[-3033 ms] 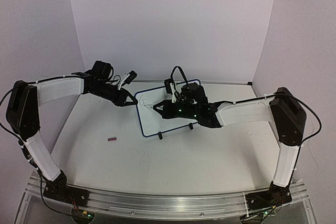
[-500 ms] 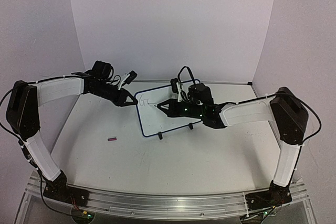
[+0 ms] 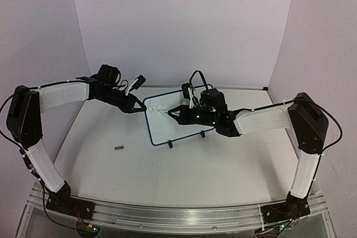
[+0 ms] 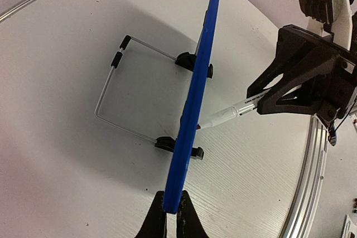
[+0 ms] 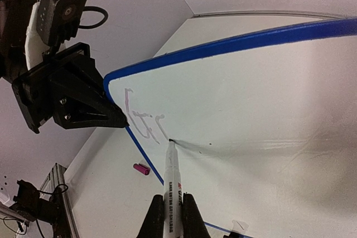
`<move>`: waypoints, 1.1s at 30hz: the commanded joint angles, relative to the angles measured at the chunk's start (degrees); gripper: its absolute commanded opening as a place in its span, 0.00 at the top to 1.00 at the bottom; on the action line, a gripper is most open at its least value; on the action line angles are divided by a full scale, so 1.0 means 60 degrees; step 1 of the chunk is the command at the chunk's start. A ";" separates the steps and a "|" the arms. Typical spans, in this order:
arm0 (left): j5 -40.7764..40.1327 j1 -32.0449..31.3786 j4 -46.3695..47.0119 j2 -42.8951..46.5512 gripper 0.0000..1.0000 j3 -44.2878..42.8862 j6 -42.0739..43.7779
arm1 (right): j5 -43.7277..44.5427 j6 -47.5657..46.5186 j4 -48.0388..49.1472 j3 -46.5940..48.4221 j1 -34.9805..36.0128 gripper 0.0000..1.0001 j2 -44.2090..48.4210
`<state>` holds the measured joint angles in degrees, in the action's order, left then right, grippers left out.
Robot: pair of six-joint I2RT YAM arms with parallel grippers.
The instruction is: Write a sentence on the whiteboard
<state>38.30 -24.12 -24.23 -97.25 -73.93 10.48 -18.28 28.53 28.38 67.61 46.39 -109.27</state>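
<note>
Top external: left pincer [image 3: 135, 109], arm reaching inward, is clenched on the whiteboard's [image 3: 177, 131] left edge; right pincer [image 3: 170, 113], arm stretched leftward, grasps a marker [image 5: 170, 179], tip touching the board.

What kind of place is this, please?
Probably a robot lab test booth: left arm and right arm bolted to a metal rail, plain walls around a white table, a small whiteboard staged on it.

Whiteboard [image 3: 174, 130] on table [image 3: 167, 176]; left end effector [image 3: 135, 108] at its left edge; marker [image 5: 170, 163] tip on its face; cap [image 3: 119, 148] front-left
</note>
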 commanded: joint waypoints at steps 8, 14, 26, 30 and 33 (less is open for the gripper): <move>-0.0509 -0.0126 -0.0591 -0.0212 1.00 -0.0232 0.0370 | 0.0593 -0.0141 0.0074 0.0230 -0.0072 1.00 0.0453; -0.0508 -0.0126 -0.0591 -0.0212 1.00 -0.0232 0.0377 | 0.0606 -0.0157 0.0118 0.0281 -0.0076 1.00 0.0484; -0.0495 -0.0126 -0.0587 -0.0227 1.00 -0.0246 0.0377 | 0.0570 -0.0163 0.0213 0.0455 -0.0067 1.00 0.0430; -0.0488 -0.0126 -0.0591 -0.0249 1.00 -0.0247 0.0374 | 0.0516 -0.0171 0.0213 0.0544 -0.0071 1.00 0.0413; -0.0488 -0.0126 -0.0591 -0.0256 1.00 -0.0250 0.0375 | 0.0516 -0.0171 0.0234 0.0554 -0.0072 1.00 0.0376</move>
<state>38.30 -24.12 -24.23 -97.27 -73.93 10.48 -17.45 28.49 28.25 68.29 46.39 -108.84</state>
